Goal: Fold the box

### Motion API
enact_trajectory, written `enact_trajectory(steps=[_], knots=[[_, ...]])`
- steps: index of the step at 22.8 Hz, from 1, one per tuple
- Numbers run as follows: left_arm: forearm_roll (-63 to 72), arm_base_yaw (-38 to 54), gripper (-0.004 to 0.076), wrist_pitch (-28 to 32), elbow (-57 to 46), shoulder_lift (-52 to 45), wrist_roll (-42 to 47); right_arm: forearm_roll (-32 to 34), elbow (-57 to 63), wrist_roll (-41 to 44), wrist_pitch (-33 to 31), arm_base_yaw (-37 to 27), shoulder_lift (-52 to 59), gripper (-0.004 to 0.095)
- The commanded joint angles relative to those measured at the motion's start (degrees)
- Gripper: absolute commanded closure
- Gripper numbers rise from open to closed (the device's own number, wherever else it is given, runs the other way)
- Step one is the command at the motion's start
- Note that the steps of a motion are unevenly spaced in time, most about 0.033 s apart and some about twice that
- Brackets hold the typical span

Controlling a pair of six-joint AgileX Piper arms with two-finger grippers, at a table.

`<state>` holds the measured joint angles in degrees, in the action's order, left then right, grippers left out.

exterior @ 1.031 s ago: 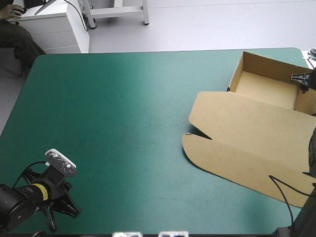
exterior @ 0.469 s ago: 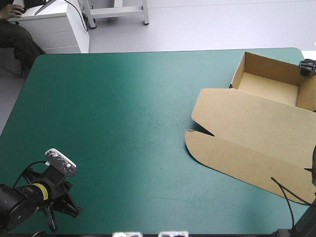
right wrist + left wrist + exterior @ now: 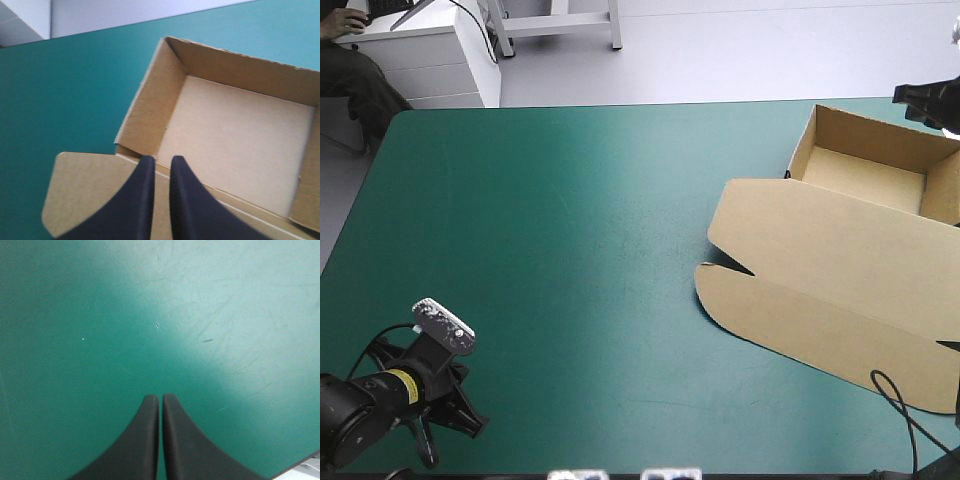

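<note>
Box (image 3: 865, 180): open tray, lid (image 3: 820, 250) flat, ahead of and below the right claw (image 3: 158, 160). Both claws closed, empty; left claw (image 3: 160, 396) well apart. Recommended: keep clear of the raised walls (image 3: 150, 105).

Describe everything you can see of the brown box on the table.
The box is brown board, set up as an open tray with four raised walls, empty inside, near the far right corner of the teal-green cover. Its lid lies flat on the cover toward the near edge, with a creased front flap, rounded corners and a notch at its left end. Only the cover is seen touching it.
</note>
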<state>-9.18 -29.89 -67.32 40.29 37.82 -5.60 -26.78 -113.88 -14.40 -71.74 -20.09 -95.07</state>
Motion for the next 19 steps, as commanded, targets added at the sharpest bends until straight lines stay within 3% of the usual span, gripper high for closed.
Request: enact_trajectory(steps=[1, 6, 12, 19], knots=[[-0.24, -0.29, 0.0715, 2.28, 1.31, 0.04, 0.32, -5.05, -0.76, -1.97, 0.27, 2.23, 5.36, 0.0923], [0.14, -0.29, 0.0715, 3.09, 1.31, 0.04, 2.58, -2.94, 0.86, -1.97, 0.27, 12.66, 10.48, 0.0924], [0.17, -0.29, 0.0715, 5.12, 1.31, 0.04, 4.51, 10.24, 17.31, -3.12, 0.27, 30.26, 23.34, 0.0923], [0.17, -0.29, 0.0715, 6.34, 1.31, -3.70, 5.07, 10.87, 33.08, -3.21, 2.08, 31.80, 37.87, 0.0923]])
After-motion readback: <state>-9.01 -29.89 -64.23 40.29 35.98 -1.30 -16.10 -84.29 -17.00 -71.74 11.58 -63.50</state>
